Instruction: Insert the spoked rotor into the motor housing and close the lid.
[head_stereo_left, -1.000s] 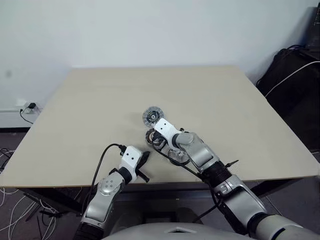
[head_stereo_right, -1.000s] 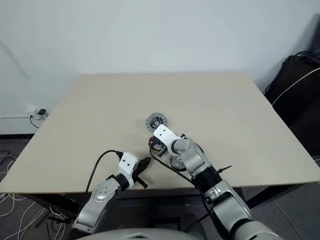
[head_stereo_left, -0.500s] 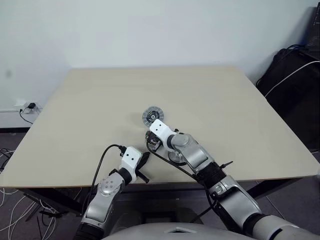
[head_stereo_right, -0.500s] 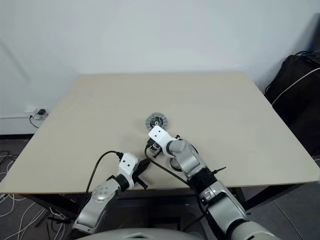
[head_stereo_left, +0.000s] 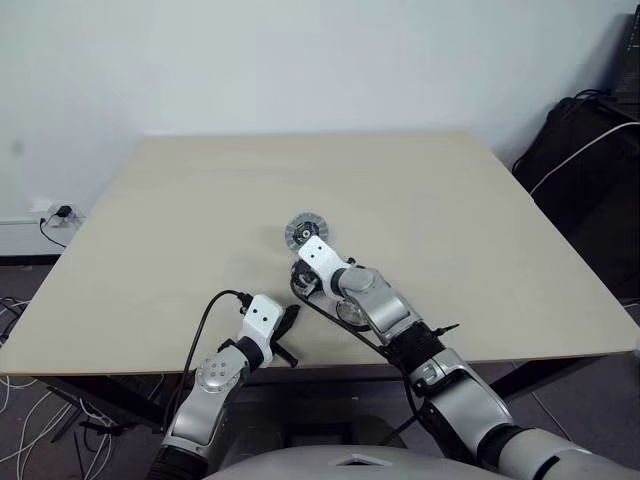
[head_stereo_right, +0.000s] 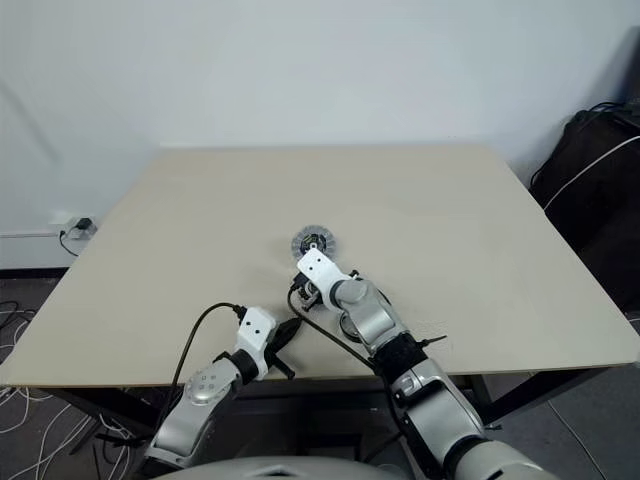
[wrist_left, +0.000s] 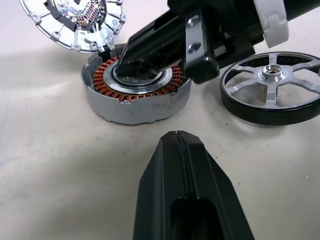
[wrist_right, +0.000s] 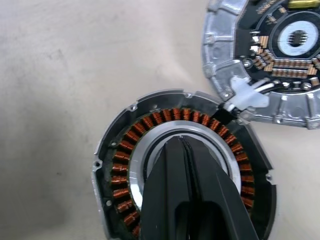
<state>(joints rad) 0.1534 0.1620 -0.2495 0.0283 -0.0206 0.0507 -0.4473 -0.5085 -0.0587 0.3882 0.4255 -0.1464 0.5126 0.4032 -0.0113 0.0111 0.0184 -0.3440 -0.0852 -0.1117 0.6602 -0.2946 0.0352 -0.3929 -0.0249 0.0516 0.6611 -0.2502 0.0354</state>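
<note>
— Pale wooden table (head_stereo_left: 180, 230), white wall (head_stereo_left: 300, 60) behind it. What is lying on the table?

— Three small round parts are sitting close together near the front edge. The motor housing (wrist_left: 136, 92) is lying open side up, like a little grey cup with a ring of copper coils inside.

— Is anything sitting in the cup?

— Only the tips of the right gripper (wrist_right: 183, 145). Its fingers are pressed together, holding nothing, and poking down into the pale middle of the housing.

— Where is the wheel?

— The spoked rotor (wrist_left: 272, 87) is lying flat just beside the housing, outside it. The lid (wrist_left: 75, 22) is resting against the housing's far edge.

— And the other arm?

— The left gripper (wrist_left: 176, 137) is hanging near them, fingers closed, empty.
</note>
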